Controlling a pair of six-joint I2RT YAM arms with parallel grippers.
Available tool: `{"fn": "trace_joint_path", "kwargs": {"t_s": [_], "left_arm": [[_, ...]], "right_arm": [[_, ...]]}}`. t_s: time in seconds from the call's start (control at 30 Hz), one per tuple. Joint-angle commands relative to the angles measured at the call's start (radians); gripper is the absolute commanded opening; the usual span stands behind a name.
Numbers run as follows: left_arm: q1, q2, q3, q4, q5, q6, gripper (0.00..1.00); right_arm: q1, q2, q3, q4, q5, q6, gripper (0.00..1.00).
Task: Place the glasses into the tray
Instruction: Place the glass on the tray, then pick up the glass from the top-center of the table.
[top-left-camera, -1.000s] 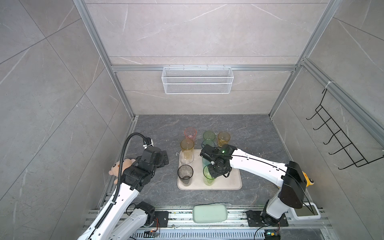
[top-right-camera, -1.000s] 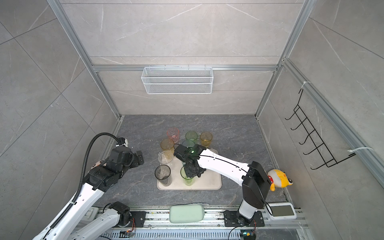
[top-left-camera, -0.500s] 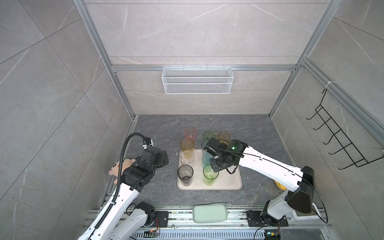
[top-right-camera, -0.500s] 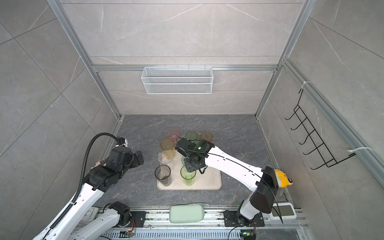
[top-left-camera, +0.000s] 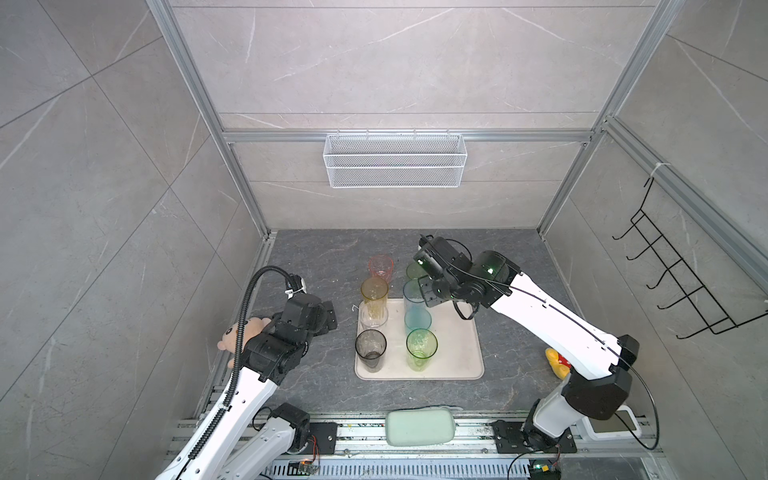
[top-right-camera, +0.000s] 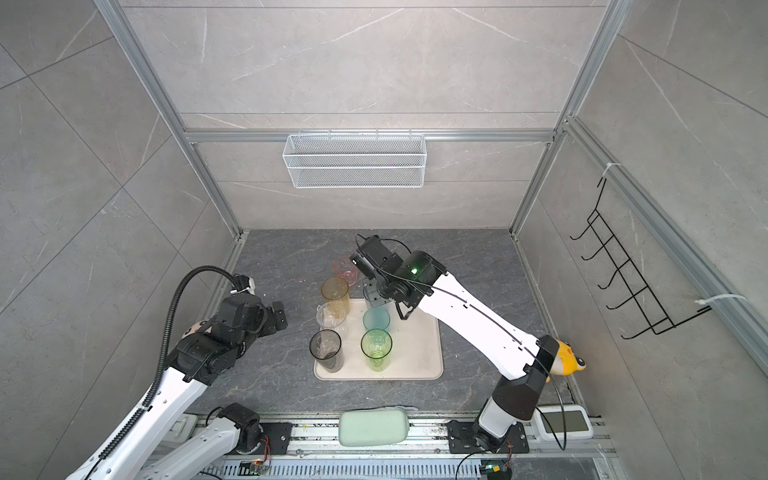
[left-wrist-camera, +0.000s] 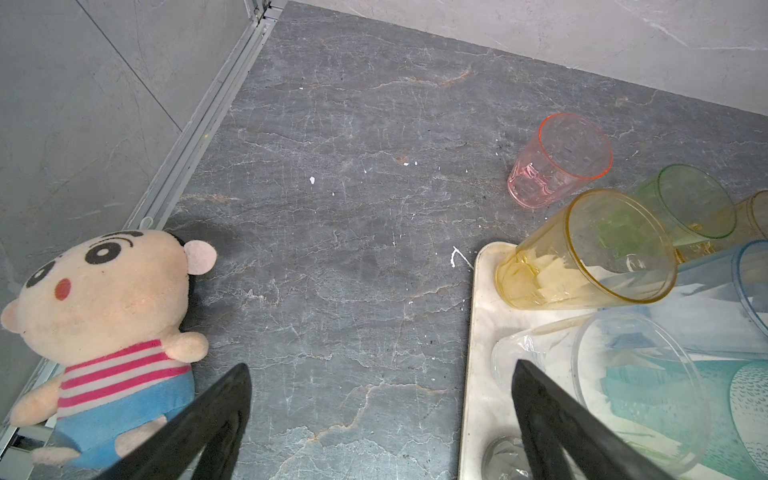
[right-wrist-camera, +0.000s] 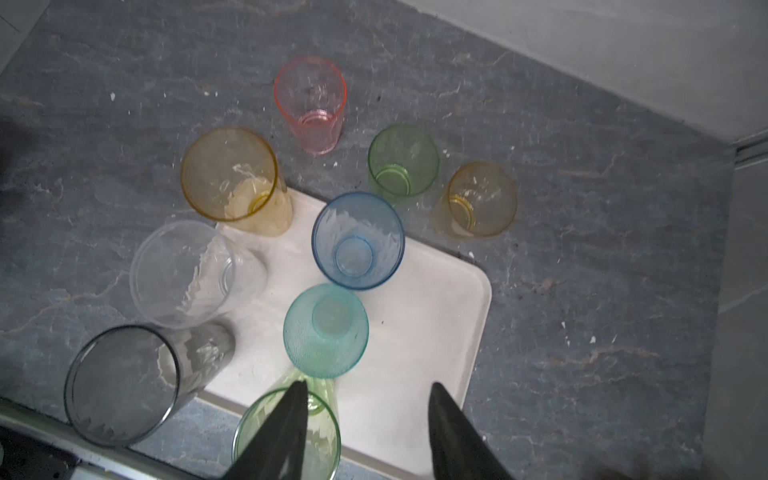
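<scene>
Right pincer hangs over the tray, black fingers apart, nothing between them. In its wrist view one finger overlaps the rim of the tall green glass.

The tray's smooth cream plastic, with rounded corners and a low lip. On it stand a dimpled teal glass, a blue glass with faceted walls, a clear glass and a smoky grey glass, all tapered, see-through and upright. The tall amber glass sits right at the tray's far corner.

Off the tray, on veined dark stone: pink glass, short green glass, short amber glass. Both top views hide that short amber one behind the right arm; the wrist views show it.

Left pincer is spread wide and empty, over bare stone beside the tray. Its wrist view catches a fuzzy plush doll whole, striped shirt and all. In a top view only the doll's head peeks past the arm.
</scene>
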Motion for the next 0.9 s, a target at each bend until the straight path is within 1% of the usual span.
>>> {"fn": "trace_joint_path", "kwargs": {"t_s": [0.0,0.03,0.13,0.2,0.53,0.6,0.63,0.87], "left_arm": [[0.001,-0.017,0.003,-0.007,-0.025,-0.017,0.98],[0.001,-0.018,0.005,-0.008,-0.024,-0.017,0.98],[0.001,-0.023,0.003,-0.010,-0.025,-0.017,0.98],[0.001,-0.025,0.000,-0.008,-0.025,-0.019,0.98],[-0.006,-0.005,0.007,-0.016,-0.025,-0.017,0.97],[-0.006,-0.004,0.009,-0.018,-0.025,-0.016,0.97],[-0.006,-0.004,0.009,-0.019,-0.048,-0.017,0.97],[-0.006,-0.005,0.011,-0.027,-0.065,-0.018,0.97]], "right_arm": [[-0.014,0.075,0.075,0.034,0.031,-0.060,0.49],[-0.017,0.093,0.092,0.046,0.037,-0.073,0.49],[-0.032,0.135,0.122,0.085,0.116,-0.097,0.49],[-0.049,0.152,0.131,0.109,0.134,-0.094,0.49],[-0.137,0.274,0.194,0.183,0.010,-0.107,0.51],[-0.144,0.304,0.211,0.182,0.025,-0.104,0.51],[-0.146,0.320,0.222,0.179,0.031,-0.104,0.51],[-0.171,0.418,0.284,0.197,-0.015,-0.111,0.52]]}}
